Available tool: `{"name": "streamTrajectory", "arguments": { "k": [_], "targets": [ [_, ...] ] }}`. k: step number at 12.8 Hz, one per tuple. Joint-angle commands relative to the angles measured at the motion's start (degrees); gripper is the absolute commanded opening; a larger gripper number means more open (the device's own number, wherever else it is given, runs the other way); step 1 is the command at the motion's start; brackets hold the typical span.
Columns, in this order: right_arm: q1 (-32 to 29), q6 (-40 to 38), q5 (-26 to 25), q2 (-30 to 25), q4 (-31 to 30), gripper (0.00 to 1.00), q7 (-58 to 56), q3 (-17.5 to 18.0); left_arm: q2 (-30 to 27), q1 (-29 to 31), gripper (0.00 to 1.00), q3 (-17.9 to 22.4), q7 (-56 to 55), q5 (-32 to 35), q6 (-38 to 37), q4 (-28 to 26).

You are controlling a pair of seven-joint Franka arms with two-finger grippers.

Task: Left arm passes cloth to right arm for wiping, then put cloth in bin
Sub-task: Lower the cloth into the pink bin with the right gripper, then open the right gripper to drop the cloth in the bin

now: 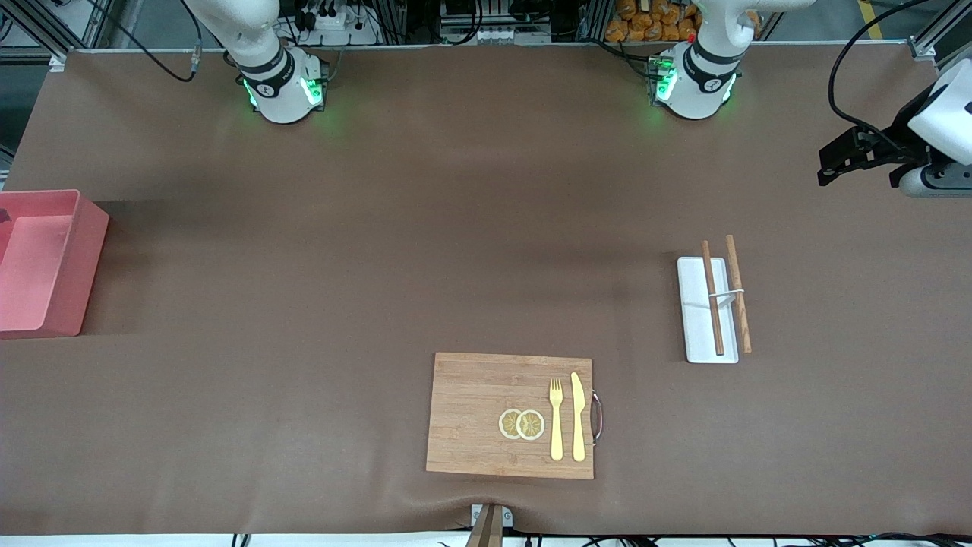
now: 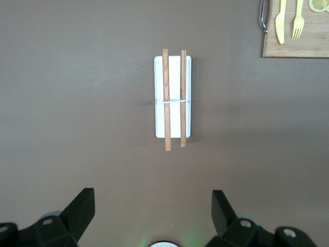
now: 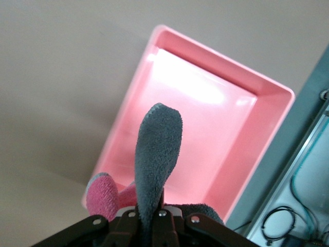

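In the right wrist view my right gripper (image 3: 154, 218) is shut on the cloth (image 3: 157, 154). A dark grey fold stands up from the jaws and a crimson-pink fold (image 3: 103, 193) hangs beside them. It is over the pink bin (image 3: 267, 128), whose inside looks bare. The bin (image 1: 80, 258) stands at the right arm's end of the table. The right gripper does not show in the front view. My left gripper (image 1: 826, 171) is open and empty, up over the left arm's end of the table. In the left wrist view its fingers (image 2: 82, 206) stand wide apart.
A white tray (image 1: 695, 304) with two wooden chopsticks (image 1: 712, 296) lies toward the left arm's end; it also shows in the left wrist view (image 2: 186, 98). A wooden cutting board (image 1: 478, 414) with fork, knife and lemon slices lies near the front camera's edge.
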Motion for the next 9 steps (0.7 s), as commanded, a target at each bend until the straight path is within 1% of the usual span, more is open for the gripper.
{"name": "streamTrajectory", "arguments": {
  "k": [1,2,3,4,6,7,8,9],
  "targets": [
    [-2.2,5.8,2.4,10.3,3.1,0.0,-2.1,1.4,-0.1,-0.1,1.0,-0.4,-0.5,-0.3,0.0,0.9],
    [-2.2,7.1,6.0,12.6,3.3,0.11,-3.6,1.4,0.0,0.1,1.0,-0.4,-0.3,-0.3,-0.2,0.8],
    [-2.0,8.2,8.4,14.0,3.4,0.36,-4.9,1.4,0.1,0.2,1.0,-0.4,-0.2,-0.4,-0.3,0.7],
    [-1.5,8.2,9.1,14.3,3.7,0.99,-4.3,1.4,0.1,0.4,1.0,-0.2,-0.3,-1.1,-0.4,0.7],
    [-0.8,6.5,9.1,13.6,4.5,1.0,-4.8,1.4,0.1,0.3,1.0,-0.2,-0.3,-1.3,-0.4,0.6],
    [-0.6,3.1,9.0,13.4,6.1,1.0,-4.5,1.4,0.1,0.3,1.0,-0.2,-0.3,-1.3,-0.5,0.5],
    [-0.4,-1.6,8.7,12.7,9.1,1.0,-4.6,1.4,0.1,0.4,1.0,-0.2,-0.2,-1.3,-0.6,0.4],
    [1.0,-6.5,7.9,11.2,11.6,1.0,-3.8,1.4,0.0,0.4,1.0,-0.2,-0.1,-1.3,-0.6,0.5]
  ]
}}
